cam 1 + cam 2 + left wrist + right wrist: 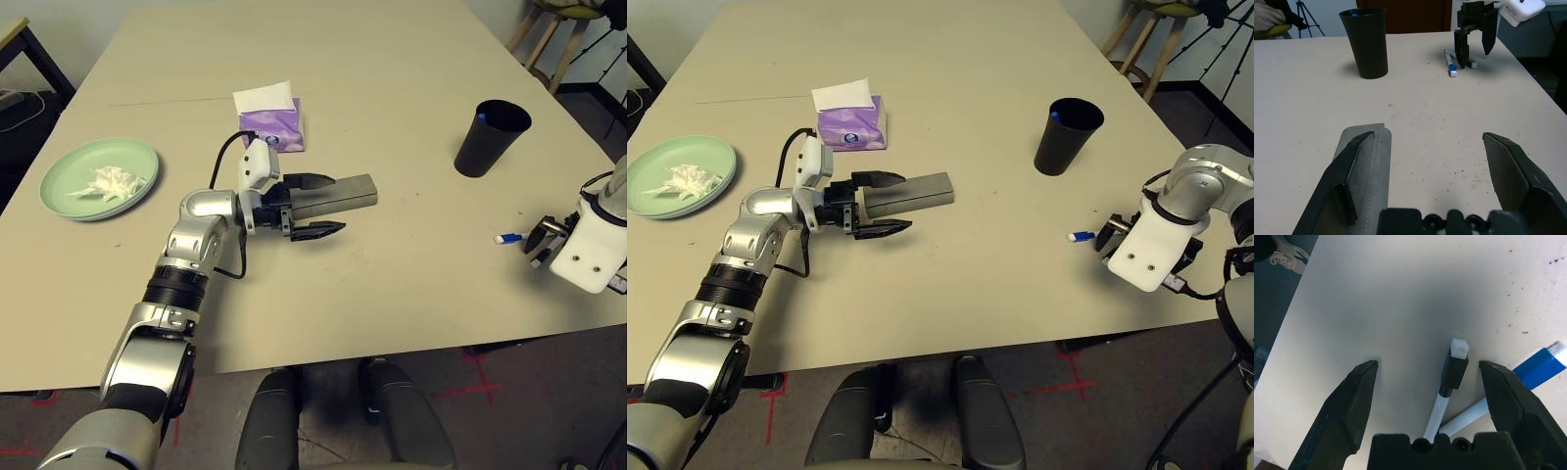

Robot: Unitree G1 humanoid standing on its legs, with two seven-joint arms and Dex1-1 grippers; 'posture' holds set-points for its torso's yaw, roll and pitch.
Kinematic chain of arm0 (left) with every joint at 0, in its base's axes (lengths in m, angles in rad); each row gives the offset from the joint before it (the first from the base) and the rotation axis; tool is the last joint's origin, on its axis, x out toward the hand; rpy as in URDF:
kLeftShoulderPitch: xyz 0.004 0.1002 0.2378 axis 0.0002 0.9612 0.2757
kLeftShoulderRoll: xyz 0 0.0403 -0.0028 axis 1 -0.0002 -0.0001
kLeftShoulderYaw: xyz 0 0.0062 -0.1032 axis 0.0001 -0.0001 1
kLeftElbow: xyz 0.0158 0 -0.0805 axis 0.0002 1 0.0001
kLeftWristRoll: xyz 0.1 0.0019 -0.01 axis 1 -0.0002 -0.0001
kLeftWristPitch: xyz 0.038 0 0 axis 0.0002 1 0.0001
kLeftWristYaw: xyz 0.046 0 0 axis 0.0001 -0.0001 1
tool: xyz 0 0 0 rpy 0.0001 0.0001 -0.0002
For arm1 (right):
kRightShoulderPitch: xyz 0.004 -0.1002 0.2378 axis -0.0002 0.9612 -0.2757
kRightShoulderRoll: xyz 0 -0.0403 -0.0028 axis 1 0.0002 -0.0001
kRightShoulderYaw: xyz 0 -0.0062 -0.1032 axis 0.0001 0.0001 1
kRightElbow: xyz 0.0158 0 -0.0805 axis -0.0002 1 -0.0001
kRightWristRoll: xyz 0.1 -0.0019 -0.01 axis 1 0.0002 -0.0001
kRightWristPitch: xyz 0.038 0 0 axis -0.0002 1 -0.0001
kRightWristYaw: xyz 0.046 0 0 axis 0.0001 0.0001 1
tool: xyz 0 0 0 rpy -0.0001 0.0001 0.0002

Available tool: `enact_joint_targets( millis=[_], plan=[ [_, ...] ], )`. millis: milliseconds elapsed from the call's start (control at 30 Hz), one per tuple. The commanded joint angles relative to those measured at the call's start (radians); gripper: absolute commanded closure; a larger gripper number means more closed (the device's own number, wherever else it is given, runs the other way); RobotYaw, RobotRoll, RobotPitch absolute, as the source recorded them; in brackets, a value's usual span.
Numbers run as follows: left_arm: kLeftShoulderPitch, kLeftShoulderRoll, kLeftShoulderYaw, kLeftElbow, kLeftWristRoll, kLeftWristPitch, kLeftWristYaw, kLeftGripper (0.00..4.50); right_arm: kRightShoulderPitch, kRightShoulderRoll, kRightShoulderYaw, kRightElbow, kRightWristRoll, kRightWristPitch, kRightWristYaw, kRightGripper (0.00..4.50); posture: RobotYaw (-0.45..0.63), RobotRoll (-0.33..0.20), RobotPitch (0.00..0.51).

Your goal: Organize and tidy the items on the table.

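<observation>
The grey-tan glasses case (pixel 345 193) lies mid-table below one finger of my open left gripper (pixel 338 204). In the left wrist view the case (pixel 1376 161) lies below one finger, with a wide gap to the other. My right gripper (pixel 1112 235) stands open near the table's right edge, over a blue-white pen (pixel 1540 368) and a second white pen with a black cap (pixel 1454 369). Both pens lie on the table, the black-capped one between the spread fingers. The black cup (pixel 492 137) stands upright at the back right with something blue inside. A pale green plate (pixel 137 162) at the left holds the crumpled white tissue (pixel 113 181).
A purple tissue pack (pixel 272 125) with a white sheet sticking out sits just behind my left gripper. Wooden stool legs (pixel 549 44) stand beyond the table's far right corner. A side table (pixel 15 39) shows at the far left.
</observation>
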Motion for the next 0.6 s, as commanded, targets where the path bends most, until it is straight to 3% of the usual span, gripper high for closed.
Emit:
enact_joint_targets(
  millis=[33, 333, 433, 600],
  plan=[
    [0.017, 0.009, -0.001, -0.021, 0.001, 0.001, 0.000, 0.00, 0.007, 0.003, 0.001, 0.000, -0.006, 0.014, -0.007, 0.61, 0.12, 0.000, 0.196],
    [0.016, 0.011, -0.002, -0.023, 0.002, 0.000, -0.002, 0.00, 0.011, 0.002, 0.000, -0.002, -0.003, 0.035, -0.009, 4.12, 0.12, 0.000, 0.196],
    [0.015, 0.011, -0.002, -0.021, 0.002, -0.002, -0.002, 0.00, 0.010, -0.001, -0.006, 0.002, 0.010, 0.040, 0.001, 4.22, 0.11, 0.000, 0.186],
    [0.013, 0.011, -0.002, -0.016, 0.003, -0.003, -0.004, 0.00, 0.009, 0.019, -0.075, 0.010, 0.170, 0.141, 0.172, 4.22, 0.10, 0.000, 0.176]
  ],
)
